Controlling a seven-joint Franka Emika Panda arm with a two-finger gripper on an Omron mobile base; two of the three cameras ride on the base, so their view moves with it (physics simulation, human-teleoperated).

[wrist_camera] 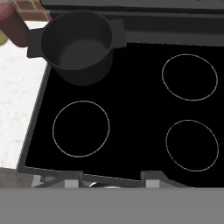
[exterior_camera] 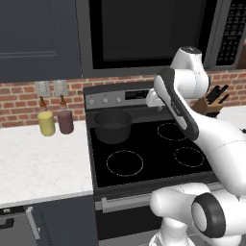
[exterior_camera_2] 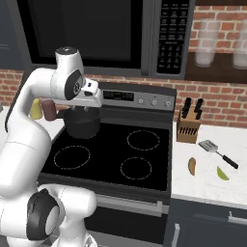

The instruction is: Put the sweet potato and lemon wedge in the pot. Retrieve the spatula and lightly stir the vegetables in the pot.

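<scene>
The pot [exterior_camera_2: 82, 124] was partly hidden in the right base view, the arm's wrist covering its top and far rim. In the hand view the maroon jar [wrist_camera: 13, 26] and the yellow jar [wrist_camera: 2, 38] were cut off by the left edge. The knife block [exterior_camera: 210, 104] in the left base view stood partly behind the arm. The gripper's fingers showed at the lower edge of the hand view, standing apart.
</scene>
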